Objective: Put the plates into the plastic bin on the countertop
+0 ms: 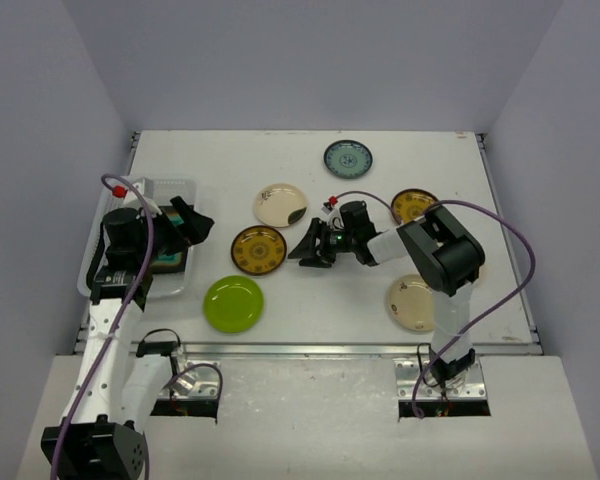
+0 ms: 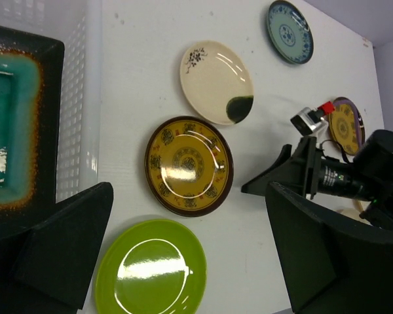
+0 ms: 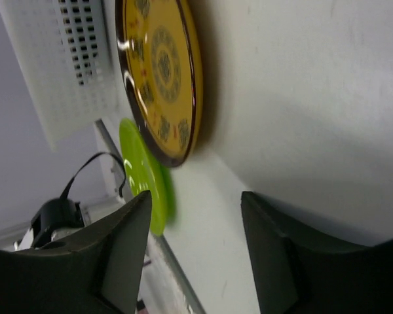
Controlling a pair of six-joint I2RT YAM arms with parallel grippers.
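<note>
Brown-yellow plate (image 1: 258,250) lies flat; right tool (image 1: 308,249) reaches low beside it, spread; left tool (image 1: 187,222) spread at bin (image 1: 166,184) edge.

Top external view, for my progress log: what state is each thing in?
plastic bin, holding the teal plate
lime plate, flat on the countertop
brown-yellow plate, flat, ungripped
cream plate with dark patch, flat
blue plate, flat
left end effector, open, empty, by the bin
right end effector, open, empty, beside the brown-yellow plate
</note>
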